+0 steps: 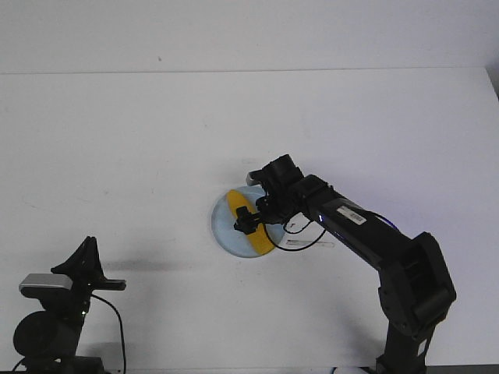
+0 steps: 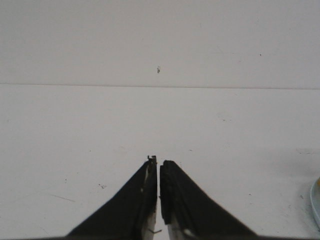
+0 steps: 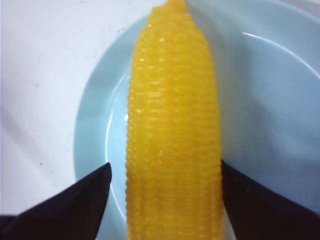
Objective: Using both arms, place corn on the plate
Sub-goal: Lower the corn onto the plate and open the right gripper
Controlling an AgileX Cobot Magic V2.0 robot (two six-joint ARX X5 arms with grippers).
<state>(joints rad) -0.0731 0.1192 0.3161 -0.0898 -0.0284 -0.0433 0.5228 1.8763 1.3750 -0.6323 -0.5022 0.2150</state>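
Between the right claw's (image 3: 165,172) parted fingers lies the corn (image 3: 172,125).

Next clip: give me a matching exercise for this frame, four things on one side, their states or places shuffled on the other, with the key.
Things:
1. corn
2. plate
3. left gripper
4. right gripper

States:
A. shut, holding nothing, at the table's near left edge
B. yellow, lying on the plate
C. open, one finger on each side of the corn
D. pale blue, flat on the white table

Pairs: 1-B, 2-D, 3-A, 4-C
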